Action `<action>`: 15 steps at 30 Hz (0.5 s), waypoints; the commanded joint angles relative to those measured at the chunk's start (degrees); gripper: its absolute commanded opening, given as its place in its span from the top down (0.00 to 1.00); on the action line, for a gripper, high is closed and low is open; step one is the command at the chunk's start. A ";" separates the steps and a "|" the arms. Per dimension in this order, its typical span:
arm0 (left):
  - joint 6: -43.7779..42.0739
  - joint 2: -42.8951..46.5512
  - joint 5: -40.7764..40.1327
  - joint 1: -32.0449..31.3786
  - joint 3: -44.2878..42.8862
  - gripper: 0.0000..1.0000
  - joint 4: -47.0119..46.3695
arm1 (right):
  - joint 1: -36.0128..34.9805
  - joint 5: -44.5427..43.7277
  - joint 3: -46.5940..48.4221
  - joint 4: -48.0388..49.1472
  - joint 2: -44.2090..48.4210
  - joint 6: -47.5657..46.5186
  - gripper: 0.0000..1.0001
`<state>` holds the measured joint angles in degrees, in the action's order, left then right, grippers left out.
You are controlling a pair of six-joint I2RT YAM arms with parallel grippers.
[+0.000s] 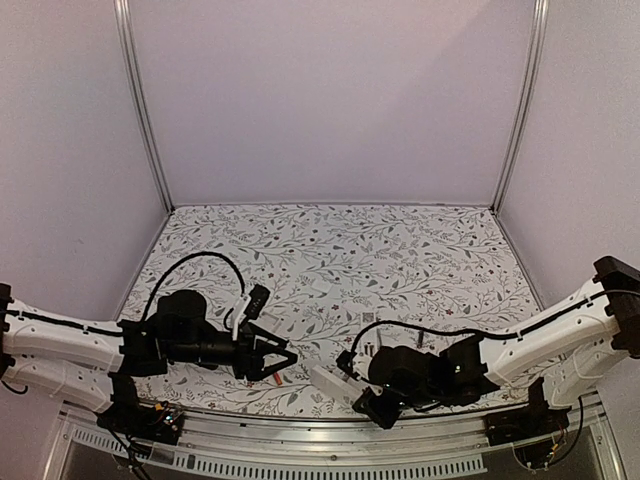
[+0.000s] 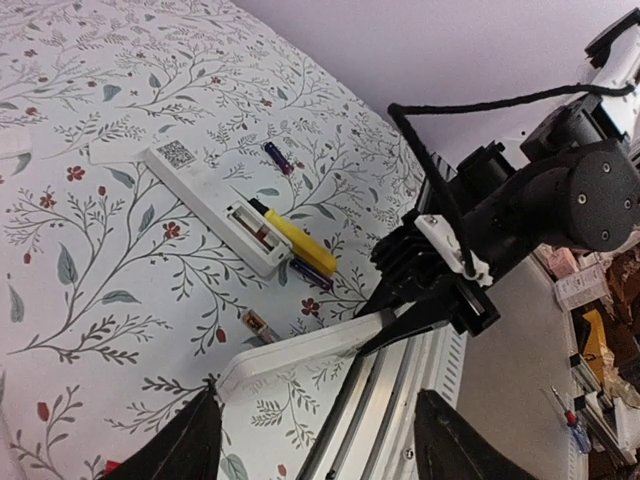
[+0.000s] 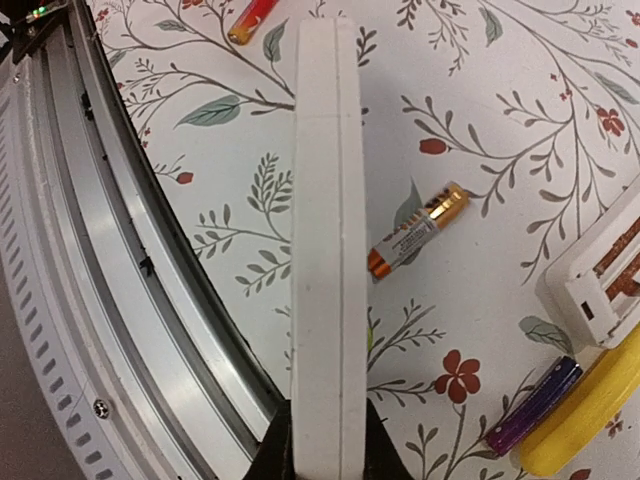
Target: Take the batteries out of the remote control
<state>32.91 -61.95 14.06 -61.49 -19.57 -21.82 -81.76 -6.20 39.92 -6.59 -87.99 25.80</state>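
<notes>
My right gripper (image 3: pixel 325 440) is shut on a white remote (image 3: pixel 325 200), held edge-on just above the table's near edge; it also shows in the top view (image 1: pixel 326 380) and the left wrist view (image 2: pixel 300 350). A second white remote (image 2: pixel 215 205) lies flat with its battery compartment open. An orange battery (image 3: pixel 417 230) lies beside the held remote. A red battery (image 3: pixel 250 18) lies near my left gripper (image 1: pixel 280 361), which is open and empty. Two dark purple batteries (image 2: pixel 277 157) (image 2: pixel 312 273) lie by the open remote.
A yellow-handled tool (image 2: pixel 300 243) lies against the open remote. Two small white flat pieces (image 1: pixel 320 288) (image 1: pixel 271 321) lie farther back on the floral table. The metal rail (image 3: pixel 120 300) of the near edge runs right beside the held remote.
</notes>
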 commanded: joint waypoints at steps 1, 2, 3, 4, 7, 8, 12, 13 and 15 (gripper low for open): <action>-2.09 1.23 0.74 -0.13 1.08 0.33 -0.94 | 0.02 -1.00 1.04 0.46 2.40 -0.83 1.00; -2.64 1.22 1.31 -0.18 0.89 0.32 -0.94 | 0.51 0.19 0.96 0.48 4.30 -0.77 1.00; -3.24 1.08 1.80 -0.22 0.56 0.31 -0.90 | 1.50 2.28 0.99 0.59 5.56 -0.95 1.00; -3.96 0.75 2.02 -0.22 0.13 0.30 -0.54 | 2.53 4.84 1.03 0.80 7.24 -1.07 1.00; -6.16 -1.15 2.79 -0.30 -2.34 0.28 2.65 | 6.82 17.75 0.31 3.09 11.30 -1.28 1.00; -6.93 -2.43 3.25 -0.42 -3.73 0.27 3.73 | 8.12 20.62 0.25 3.69 12.54 -1.15 1.00; -9.31 -6.10 3.53 -1.35 -8.37 0.24 7.77 | 10.57 28.89 1.79 4.18 15.08 -0.93 1.00; -9.70 -6.54 3.47 -1.75 -9.33 0.23 8.01 | 10.69 29.70 2.39 3.73 15.11 -1.17 1.00; -10.07 -6.95 3.35 -2.04 -10.53 0.23 7.77 | 10.81 30.49 3.30 2.98 14.98 -1.36 1.00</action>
<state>25.89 -67.90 16.80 -62.26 -26.98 -16.60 -71.11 16.12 40.66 -4.40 -73.58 25.02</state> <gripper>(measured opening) 0.767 0.124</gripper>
